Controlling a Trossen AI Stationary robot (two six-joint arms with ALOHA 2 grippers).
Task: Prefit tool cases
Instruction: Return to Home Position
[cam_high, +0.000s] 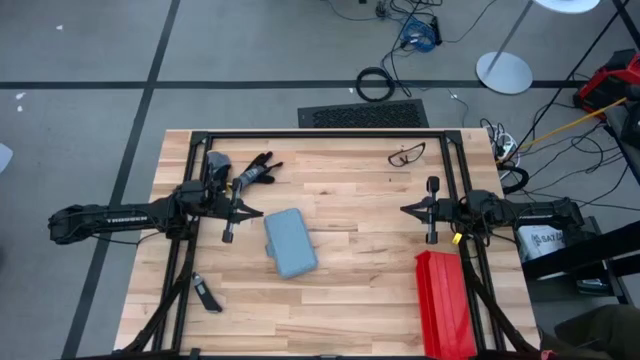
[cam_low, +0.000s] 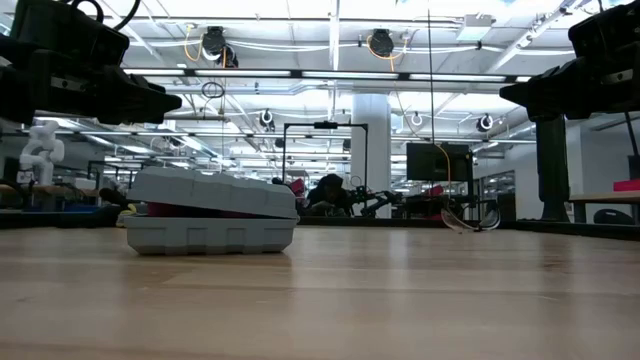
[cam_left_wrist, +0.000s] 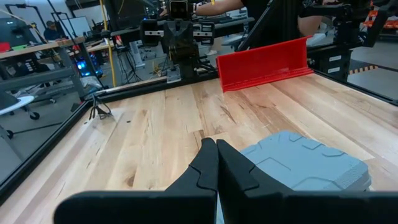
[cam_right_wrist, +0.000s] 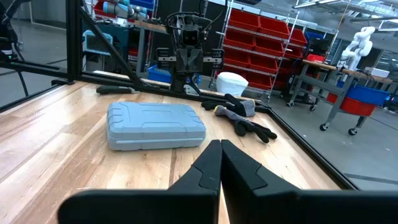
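The blue-grey tool case (cam_high: 290, 242) lies flat on the wooden table, left of the middle. In the low view the case (cam_low: 212, 210) has its lid resting slightly ajar on the lower half. My left gripper (cam_high: 257, 211) hangs shut above the table's left side, just left of the case's far end, touching nothing. Over the right side my right gripper (cam_high: 405, 209) hangs shut, well away from the case (cam_right_wrist: 155, 126). From the left wrist, the case (cam_left_wrist: 305, 163) shows just beyond the shut fingers (cam_left_wrist: 216, 163).
A long red ribbed box (cam_high: 443, 303) lies at the near right corner. Black gloves (cam_high: 255, 171) lie at the far left, safety glasses (cam_high: 406, 154) at the far right, and a small dark tool (cam_high: 206, 293) near the left front. A black frame (cam_high: 320, 134) borders the table.
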